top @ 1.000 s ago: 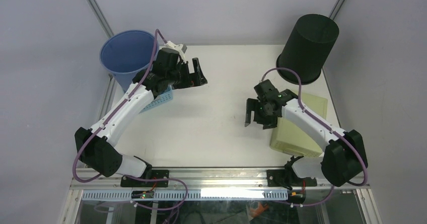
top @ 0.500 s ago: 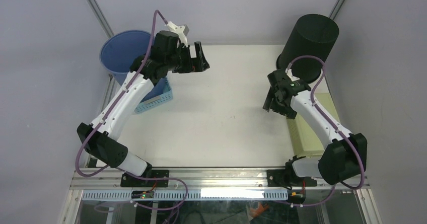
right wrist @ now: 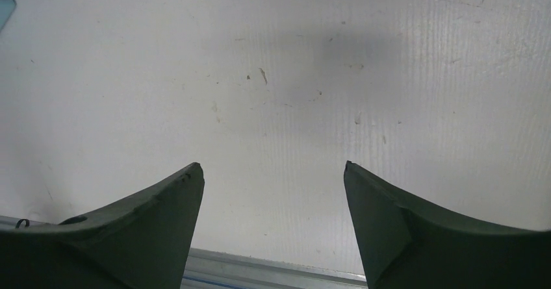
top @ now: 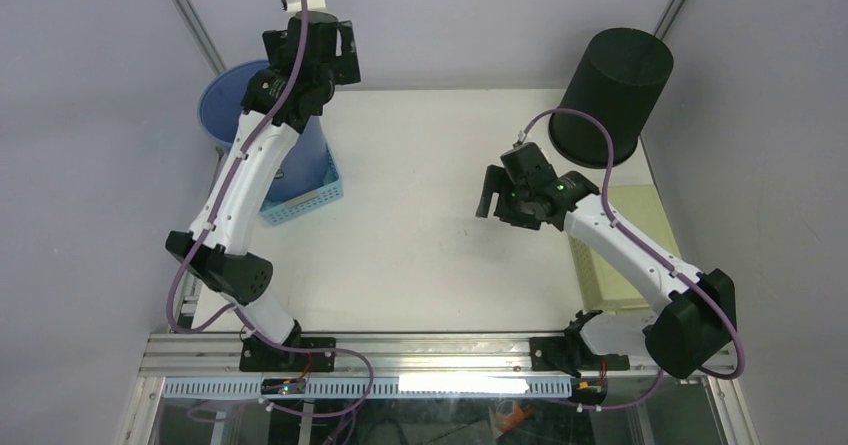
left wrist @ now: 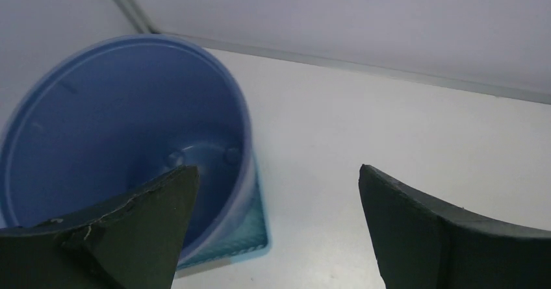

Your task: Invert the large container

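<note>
Blue container just below wide-open left jaws.

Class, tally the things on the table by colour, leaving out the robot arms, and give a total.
Blue: 2, the round tub and the mesh basket
Black: 1, the black cylinder
Pale yellow: 1, the flat box
Total: 4

Blue bucket; black container; white table.

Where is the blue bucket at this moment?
In the top view the blue bucket stands in the far-left corner of the table, in the blue basket.
</note>
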You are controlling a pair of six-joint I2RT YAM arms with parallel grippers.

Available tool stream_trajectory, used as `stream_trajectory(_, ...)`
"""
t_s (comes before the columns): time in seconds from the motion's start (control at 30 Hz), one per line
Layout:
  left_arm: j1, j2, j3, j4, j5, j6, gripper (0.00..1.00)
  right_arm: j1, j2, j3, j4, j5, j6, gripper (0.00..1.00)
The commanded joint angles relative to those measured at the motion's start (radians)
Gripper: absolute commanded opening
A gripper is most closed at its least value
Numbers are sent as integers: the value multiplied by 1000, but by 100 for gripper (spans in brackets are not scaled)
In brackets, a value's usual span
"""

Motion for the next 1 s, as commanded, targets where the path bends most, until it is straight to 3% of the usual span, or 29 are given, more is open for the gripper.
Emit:
stream_trajectory(0.0,106,82,18,-37,-121,46,99,1,-27,-9,53,-26,16,83)
stream_trajectory(0.17,166,133,-30,-67,-46,30,96,1,-48,-39,62,-26,27,83)
stream_trajectory(0.27,191,150,-62,-73,-1,12,85,1,-44,-44,66,-28,27,83)
stream_trajectory(0.37,192,150,-64,-85,15,10,65,1,-31,-27,56,-29,23,83)
stream_trajectory(0.53,191,112,-50,-88,107,27,19,1,-17,-14,70,-38,20,83)
stream_trajectory(0.63,189,83,-34,-102,148,28,0,1,0,-6,81,-59,23,83)
stream_trajectory(0.77,139,44,-8,-114,151,50,0,2,21,4,95,-80,33,83)
stream_trajectory(0.97,-51,34,79,-130,-22,140,0,14,50,7,155,-148,60,83)
